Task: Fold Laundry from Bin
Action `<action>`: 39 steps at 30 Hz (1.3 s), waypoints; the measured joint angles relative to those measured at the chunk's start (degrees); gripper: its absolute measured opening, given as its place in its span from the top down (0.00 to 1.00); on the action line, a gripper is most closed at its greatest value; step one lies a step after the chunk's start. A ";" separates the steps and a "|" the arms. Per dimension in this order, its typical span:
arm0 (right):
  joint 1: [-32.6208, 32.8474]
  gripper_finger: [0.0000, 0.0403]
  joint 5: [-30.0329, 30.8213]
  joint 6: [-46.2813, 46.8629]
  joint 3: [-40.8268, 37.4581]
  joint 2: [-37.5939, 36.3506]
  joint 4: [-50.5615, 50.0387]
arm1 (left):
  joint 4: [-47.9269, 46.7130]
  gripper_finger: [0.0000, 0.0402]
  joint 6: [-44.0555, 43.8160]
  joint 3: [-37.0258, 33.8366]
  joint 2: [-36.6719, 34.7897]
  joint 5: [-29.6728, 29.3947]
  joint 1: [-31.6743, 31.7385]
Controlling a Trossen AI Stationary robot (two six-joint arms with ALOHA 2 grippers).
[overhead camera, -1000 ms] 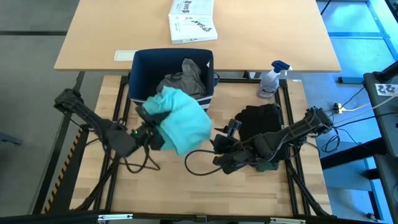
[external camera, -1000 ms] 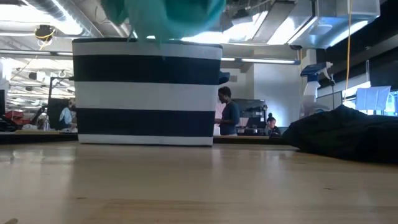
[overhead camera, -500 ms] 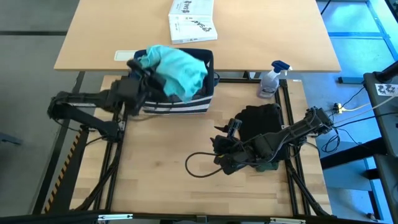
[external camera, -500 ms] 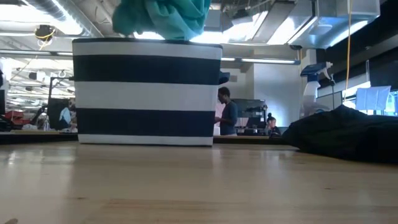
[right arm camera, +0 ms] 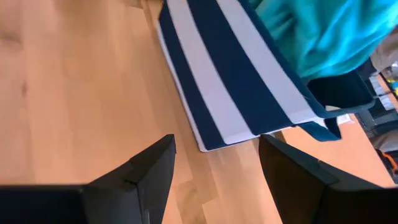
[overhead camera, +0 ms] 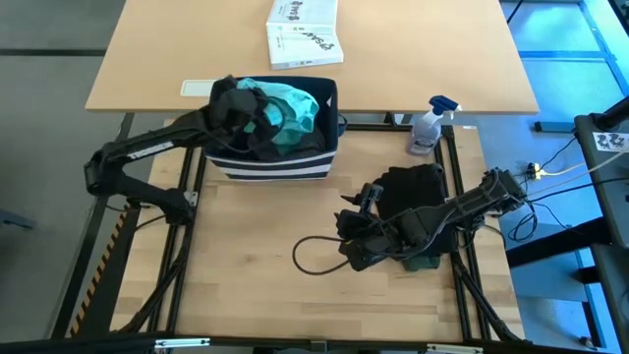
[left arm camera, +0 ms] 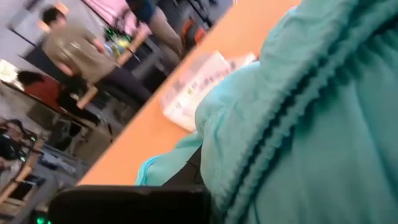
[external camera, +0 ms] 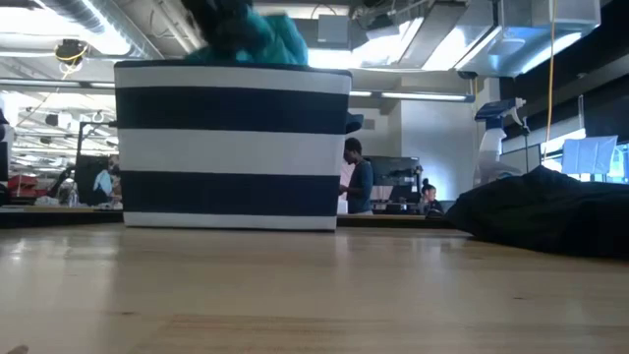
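Nothing looks folded: the left end effector (overhead camera: pixel 236 98), clamped on the teal piece (overhead camera: pixel 290 110), hangs over the bin (overhead camera: pixel 324 165). The right end effector (right arm camera: pixel 214 168) rests open near the bin, beside the black heap (overhead camera: pixel 413 189).

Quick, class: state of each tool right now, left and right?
Left tool: shut on the teal piece, over the bin.
Right tool: open, holding nothing, high over the table beside the black T-shirt.
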 joint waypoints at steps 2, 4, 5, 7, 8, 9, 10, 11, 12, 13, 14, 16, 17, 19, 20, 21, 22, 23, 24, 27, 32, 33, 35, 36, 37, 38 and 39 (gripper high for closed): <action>-0.73 0.42 0.03 -0.02 0.00 0.00 -0.19 | -0.21 0.95 -0.34 -0.47 2.31 1.35 1.61; -1.34 0.42 -0.53 -0.01 -0.01 -0.02 -0.20 | 1.21 0.95 0.70 -1.56 4.90 0.93 2.45; -1.72 0.42 -1.03 -0.02 -0.07 -0.02 -0.14 | 2.51 0.95 1.43 -2.46 6.02 0.14 2.77; -2.27 0.42 -1.81 -0.02 -0.13 -0.02 -0.29 | 7.10 0.95 4.32 -4.96 8.10 -1.58 3.37; -2.30 0.42 -2.16 -0.02 -0.11 -0.02 -0.36 | 10.58 0.95 5.83 -6.64 8.81 -2.40 3.48; -2.51 0.42 -2.44 -0.03 -0.11 -0.02 -0.57 | 14.46 0.95 7.83 -8.40 9.36 -3.03 3.57; -2.64 0.42 -2.52 -0.04 -0.11 -0.02 -0.65 | 18.29 0.95 9.76 -10.16 9.67 -3.52 3.63; -2.64 0.42 -2.55 -0.02 -0.11 -0.02 -0.71 | 22.04 0.95 11.34 -12.05 9.92 -3.88 3.59; -2.66 0.42 -2.57 -0.02 -0.13 -0.02 -1.12 | 25.15 0.95 12.91 -13.80 10.12 -4.12 3.57; -2.65 0.42 -2.55 -0.02 -0.12 -0.02 -1.54 | 27.98 0.95 14.03 -15.66 10.26 -4.05 3.56; -2.62 0.42 -2.57 -0.02 -0.13 -0.02 -1.73 | 29.93 0.95 14.81 -17.48 10.28 -3.72 3.56; -2.62 0.42 -2.57 -0.03 -0.13 -0.02 -1.90 | 32.67 0.95 15.92 -20.91 10.30 -3.20 3.62; -2.62 0.42 -2.57 -0.04 -0.13 -0.02 -1.93 | 33.53 0.95 15.98 -22.48 10.30 -2.76 3.62; -2.62 0.42 -2.60 -0.07 -0.13 -0.02 -2.03 | 33.95 0.95 16.05 -25.09 10.28 -1.59 3.74; -2.63 0.42 -2.60 -0.07 -0.13 -0.02 -2.20 | 33.75 0.95 16.32 -26.20 10.31 -0.96 3.84; -2.82 0.42 -2.64 -0.08 -0.13 -0.02 -2.39 | 33.62 0.95 16.92 -27.16 10.34 -0.24 3.99; -2.95 0.42 -2.85 -0.08 -0.13 -0.02 -2.46 | 33.48 0.95 17.70 -27.97 10.34 0.55 4.08; -3.03 0.42 -3.03 -0.07 -0.13 -0.02 -2.51 | 33.24 0.95 18.69 -28.52 10.27 1.36 4.06; -3.32 0.42 -3.06 -0.07 -0.13 -0.02 -2.61 | 33.02 0.94 19.69 -28.79 10.15 2.29 4.06; -3.80 0.42 -3.72 -0.07 -0.13 -0.02 -2.59 | 30.79 0.84 22.00 -28.89 10.15 5.57 4.04; -4.90 0.42 -5.57 0.00 -0.13 -0.02 -2.53 | 27.39 0.57 23.62 -27.10 10.19 9.09 3.34; -4.90 0.42 -5.62 0.02 -0.13 -0.02 -2.53 | 26.56 0.51 23.59 -26.28 10.08 9.07 3.04; -4.91 0.42 -6.07 0.02 -0.13 -0.02 -2.55 | 24.23 0.42 23.58 -24.43 9.30 8.47 2.25; -4.91 0.42 -6.04 0.04 -0.13 -0.02 -2.55 | 22.19 0.38 23.19 -23.27 8.85 7.59 1.71; -4.91 0.42 -6.05 0.04 -0.13 -0.02 -2.57 | 19.90 0.34 22.67 -21.94 8.38 6.84 1.20; -4.91 0.42 -6.05 0.04 -0.13 -0.02 -2.57 | 16.87 0.31 21.75 -20.50 7.68 6.46 0.73; -4.91 0.42 -6.05 0.04 -0.13 -0.02 -2.59 | 13.20 0.29 20.36 -18.87 7.06 6.33 0.24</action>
